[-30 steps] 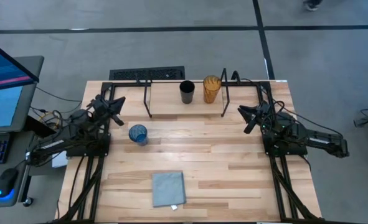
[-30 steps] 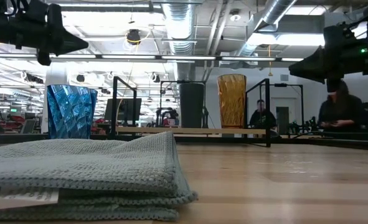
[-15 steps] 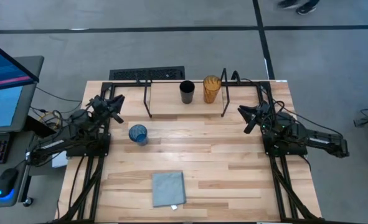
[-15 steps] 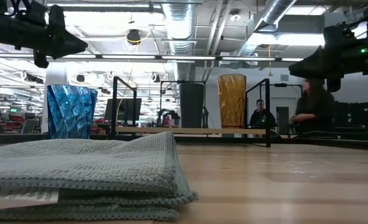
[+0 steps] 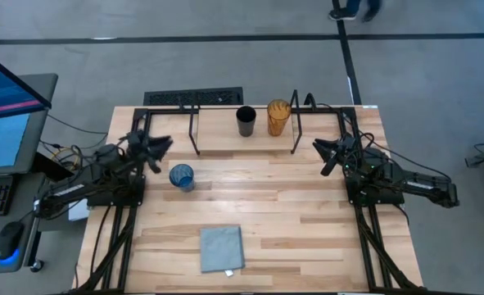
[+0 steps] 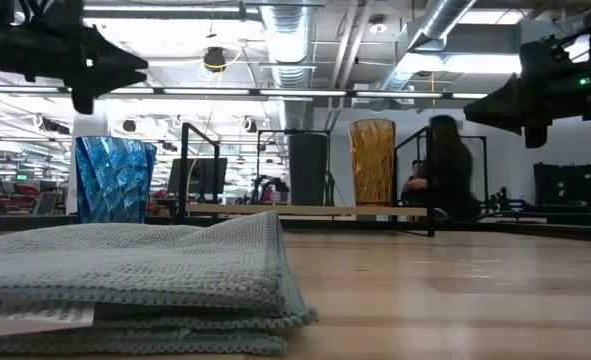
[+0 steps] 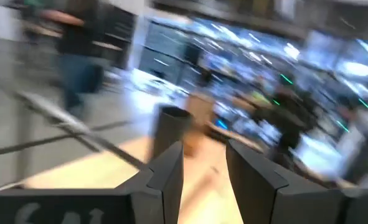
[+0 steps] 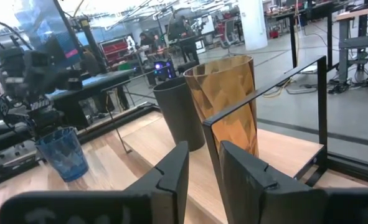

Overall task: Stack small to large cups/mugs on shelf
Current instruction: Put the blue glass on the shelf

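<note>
The translucent blue cup (image 5: 182,176) stands upright on the table's left half, just on the near side of my left gripper (image 5: 161,149). The black cup (image 5: 246,120) and the taller amber cup (image 5: 278,118) stand side by side on the shelf (image 5: 225,139), a narrow wood board on black legs at the far edge. My left gripper (image 7: 203,168) is open and holds nothing, its fingers pointing about level toward the shelf. My right gripper (image 5: 319,152) waits right of the shelf, open (image 8: 203,165) and with nothing between its fingers, facing the amber cup (image 8: 224,102).
A folded grey-blue cloth (image 5: 222,248) lies near the table's front edge, in the middle. A black grille-like object (image 5: 192,97) lies behind the shelf. A monitor (image 5: 8,98) stands off the table's left side. A person (image 6: 445,180) passes beyond the far edge.
My left gripper has stayed in place but rolled and swung its fingers a little toward the table's right. The cups and the cloth have not moved. A person has walked across behind the table.
</note>
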Tool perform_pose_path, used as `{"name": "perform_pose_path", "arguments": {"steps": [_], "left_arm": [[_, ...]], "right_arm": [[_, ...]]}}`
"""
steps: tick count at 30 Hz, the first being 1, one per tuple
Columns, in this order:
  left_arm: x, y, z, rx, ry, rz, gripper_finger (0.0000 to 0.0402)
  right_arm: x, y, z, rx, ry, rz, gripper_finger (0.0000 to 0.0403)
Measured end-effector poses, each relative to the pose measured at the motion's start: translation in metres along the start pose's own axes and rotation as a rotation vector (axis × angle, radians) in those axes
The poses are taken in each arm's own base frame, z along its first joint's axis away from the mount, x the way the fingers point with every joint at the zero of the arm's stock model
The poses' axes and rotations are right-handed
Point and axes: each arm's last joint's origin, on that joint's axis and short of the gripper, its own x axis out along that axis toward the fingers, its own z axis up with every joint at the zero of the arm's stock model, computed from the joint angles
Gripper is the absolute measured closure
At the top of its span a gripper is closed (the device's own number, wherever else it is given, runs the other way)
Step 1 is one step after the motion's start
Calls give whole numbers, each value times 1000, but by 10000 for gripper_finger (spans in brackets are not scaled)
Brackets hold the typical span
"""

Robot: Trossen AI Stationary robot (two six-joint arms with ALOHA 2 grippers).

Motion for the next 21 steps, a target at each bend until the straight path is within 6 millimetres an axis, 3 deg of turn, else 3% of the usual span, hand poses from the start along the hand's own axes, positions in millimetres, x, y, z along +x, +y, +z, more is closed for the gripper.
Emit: {"name": "perform_pose_path", "arguments": {"steps": [4,12,21], "left_arm": [[4,0,-9,37,136,-28,290],[6,-6,7,147,512,34,290],[32,-17,18,128,705,1,290]], "right_arm": [[0,-1,0,0,-6,-23,290],[0,-1,0,0,-7,-25,290],[0,-1,0,0,-7,-25,290]]}}
